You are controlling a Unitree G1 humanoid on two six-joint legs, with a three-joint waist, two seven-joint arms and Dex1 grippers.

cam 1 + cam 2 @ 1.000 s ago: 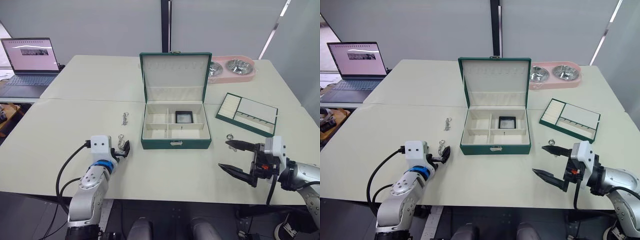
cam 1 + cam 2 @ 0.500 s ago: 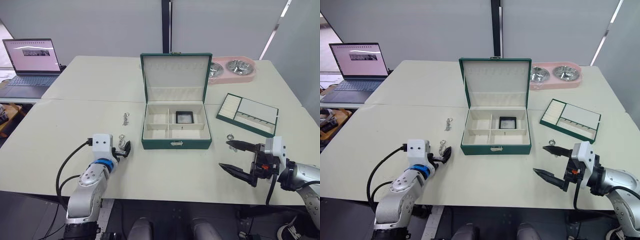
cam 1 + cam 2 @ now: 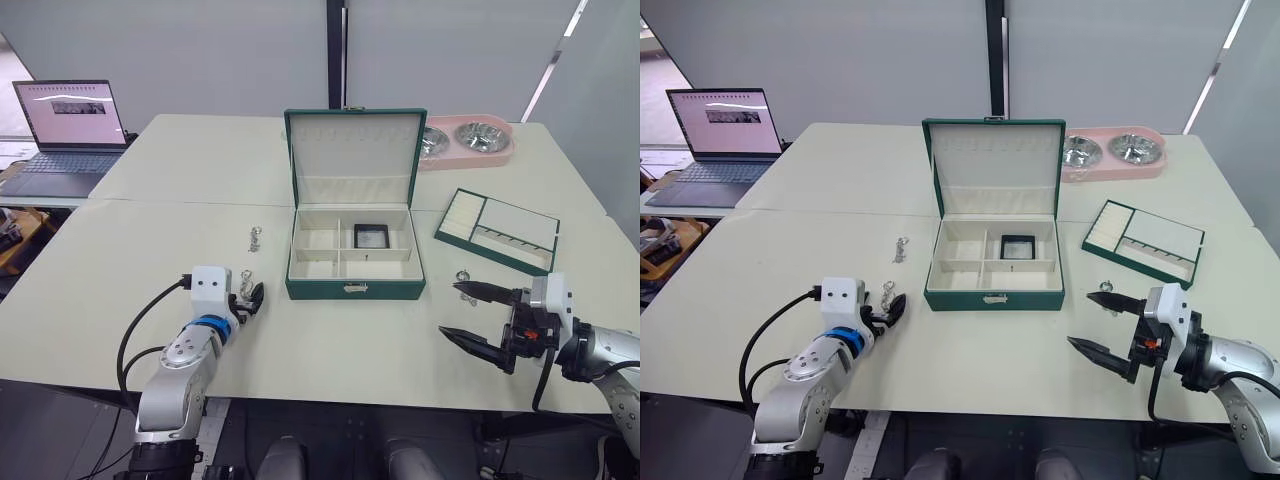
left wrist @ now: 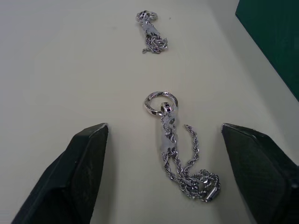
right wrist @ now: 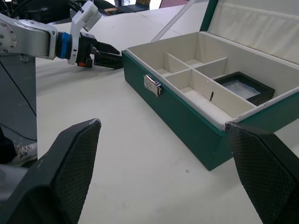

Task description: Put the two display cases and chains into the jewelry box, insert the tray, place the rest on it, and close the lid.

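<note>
Silver chain (image 4: 175, 149) on the worktop (image 3: 120, 250) between the spread fingers of the left gripper (image 4: 177, 172), untouched.

a robotics lab or office test room. pale cream tables (image 3: 150, 250) pushed edge to edge form one bare work surface; plain grey partition panels (image 3: 200, 50) close off the 12 o'clock side. an open laptop (image 3: 62, 135) with a lit screen sits on a side desk at 10 o'clock, and a pink double pet bowl (image 3: 465, 138) rests at 1 o'clock.
</note>
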